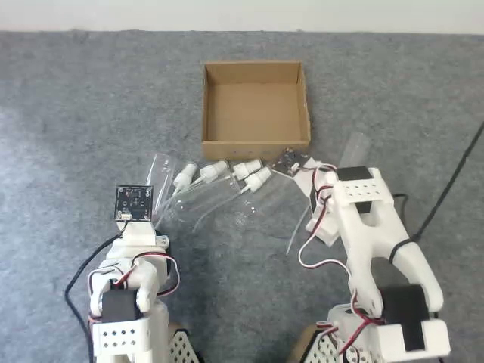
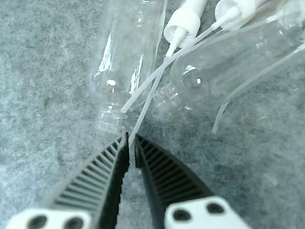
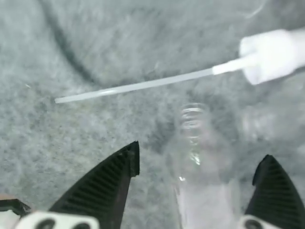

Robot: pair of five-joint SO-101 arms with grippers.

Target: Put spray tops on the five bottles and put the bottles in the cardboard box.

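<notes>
Down on the grey carpet [image 1: 76, 113], holding left gripper [image 2: 129, 138] tips pinched together on a dip tube [image 2: 149, 95] beside clear bottles [image 2: 124, 52]; spreading right gripper [image 3: 201, 151] wide around an uncapped bottle [image 3: 193, 119]; leaving cardboard box [image 1: 255, 149] sitting beyond the spray tops [image 1: 215, 172]

No text, number or sign can be read in any view. The cardboard box [image 1: 255, 144] shows plain brown walls. The dark board [image 1: 134, 203] on the left arm, at about 8 o'clock from the box, carries tiny marks that are too small to read.
</notes>
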